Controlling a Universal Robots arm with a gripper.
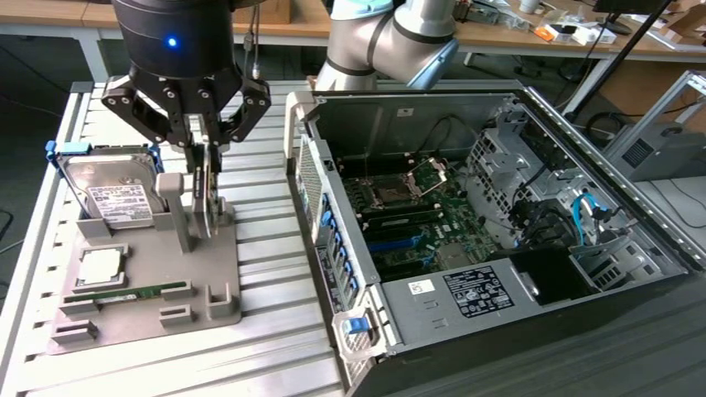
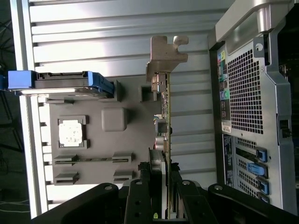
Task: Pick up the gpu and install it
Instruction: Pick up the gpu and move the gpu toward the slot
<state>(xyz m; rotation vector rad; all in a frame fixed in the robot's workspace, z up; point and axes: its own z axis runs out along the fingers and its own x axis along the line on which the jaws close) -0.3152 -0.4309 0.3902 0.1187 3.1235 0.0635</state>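
Presently the gpu [image 1: 204, 203] is seen standing on edge in a slot of the grey fixture tray [image 1: 144, 318], which lies on the slatted metal counter [image 1: 276, 273]. The claw [image 1: 203, 149] is lowered from twelve o'clock onto the card's upper edge and is closed on it, one pad set against each face. In the wrist view the gpu [image 2: 164, 112] is shown edge-on, running straight out from the claw [image 2: 164, 191] across the tray [image 2: 131, 144] and over the counter [image 2: 117, 28].

In the exterior view a grey post [image 1: 171, 194] of the tray is placed just beside the card at nine o'clock. Farther out at nine o'clock a hard drive [image 1: 111, 194] with a white label is propped in a blue-edged holder. At seven o'clock from the card a square processor [image 1: 102, 265] is laid flat, and below it a narrow green memory stick [image 1: 131, 292] is held in low clips. The same three are seen from the wrist: hard drive [image 2: 60, 81], processor [image 2: 71, 132], memory stick [image 2: 91, 159].

At three o'clock from the card the open computer case [image 1: 601, 178] is laid on its side. Its perforated rear panel [image 1: 320, 207], lined with blue slot latches [image 1: 334, 240], is raised between the tray and the motherboard [image 1: 403, 215]. Loose cables [image 1: 441, 136] are draped above the board.
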